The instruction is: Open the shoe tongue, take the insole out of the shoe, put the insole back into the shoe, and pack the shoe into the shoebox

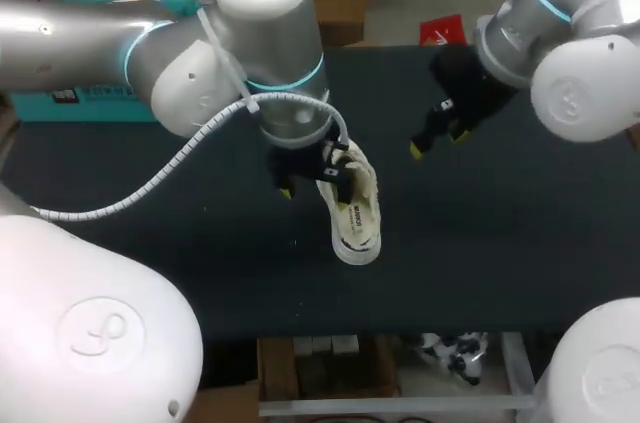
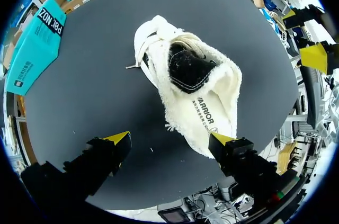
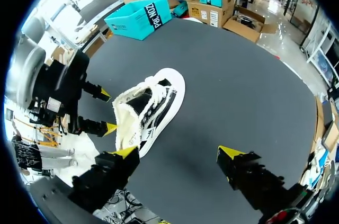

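While your left arm (image 1: 150,53) reaches in over the table's left edge, the left gripper (image 1: 308,181) hangs just above the shoe (image 1: 355,211). Its fingers are spread wide and clamp nothing.

In the left wrist view this gripper (image 2: 169,139) sits at the shoe's heel end. One yellow fingertip (image 2: 221,139) lies just beside the fleecy heel rim; whether it touches cannot be told. The other fingertip stands well clear of the shoe, over bare table (image 2: 90,91).

The shoe (image 2: 190,89) is white with black side stripes. It stands upright on its sole near the table's middle, with the toe toward the far edge and the heel toward the near edge. Its mouth gapes, dark inside toward the toe. A fleecy lining (image 2: 225,83) and a printed strip show at the heel.

Your right gripper (image 1: 437,141) hovers over the table between the shoe and the far right corner, well apart from the shoe. Its fingers are parted and empty. In the right wrist view the shoe (image 3: 151,107) lies ahead of that gripper (image 3: 178,152), nearer to one of its fingers, with your left gripper (image 3: 106,112) at the shoe's heel.

The teal shoebox (image 3: 139,16) rests at the table's far left corner. In the head view it is partly hidden behind your left arm.
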`<move>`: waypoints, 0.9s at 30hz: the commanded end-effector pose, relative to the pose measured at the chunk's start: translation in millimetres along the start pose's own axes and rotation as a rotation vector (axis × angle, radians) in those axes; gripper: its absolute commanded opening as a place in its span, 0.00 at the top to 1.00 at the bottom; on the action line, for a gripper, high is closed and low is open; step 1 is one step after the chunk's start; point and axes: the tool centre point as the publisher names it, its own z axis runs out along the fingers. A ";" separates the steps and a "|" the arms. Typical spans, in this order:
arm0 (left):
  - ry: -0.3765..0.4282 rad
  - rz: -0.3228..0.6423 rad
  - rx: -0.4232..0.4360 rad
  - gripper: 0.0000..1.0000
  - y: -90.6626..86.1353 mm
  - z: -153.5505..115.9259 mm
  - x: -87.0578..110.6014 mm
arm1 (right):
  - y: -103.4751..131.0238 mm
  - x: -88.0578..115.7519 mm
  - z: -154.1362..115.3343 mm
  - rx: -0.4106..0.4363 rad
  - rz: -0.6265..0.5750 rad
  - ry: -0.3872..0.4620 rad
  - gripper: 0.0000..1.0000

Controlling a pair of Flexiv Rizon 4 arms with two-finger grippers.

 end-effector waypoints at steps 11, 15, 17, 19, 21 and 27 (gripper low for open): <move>-0.048 -0.101 0.013 0.23 -31.7 26.0 5.4 | -3.3 -14.0 -8.8 0.128 -0.097 0.177 0.00; -0.040 -0.120 0.010 0.62 -33.5 32.4 4.2 | -9.1 -22.0 -12.7 0.104 -0.162 0.155 0.00; -0.043 -0.132 0.015 0.80 -33.6 33.8 4.0 | -12.7 -28.6 -15.0 0.091 -0.185 0.155 0.00; -0.048 -0.138 0.017 0.87 -34.3 35.5 3.5 | -15.4 -33.7 -16.7 0.075 -0.228 0.165 0.00; -0.058 -0.143 0.022 0.91 -34.8 36.4 3.1 | -18.0 -38.7 -18.0 0.071 -0.276 0.171 0.00; -0.061 -0.164 0.035 1.00 -38.2 37.4 1.9 | -18.4 -49.5 -20.8 0.087 -0.375 0.171 0.00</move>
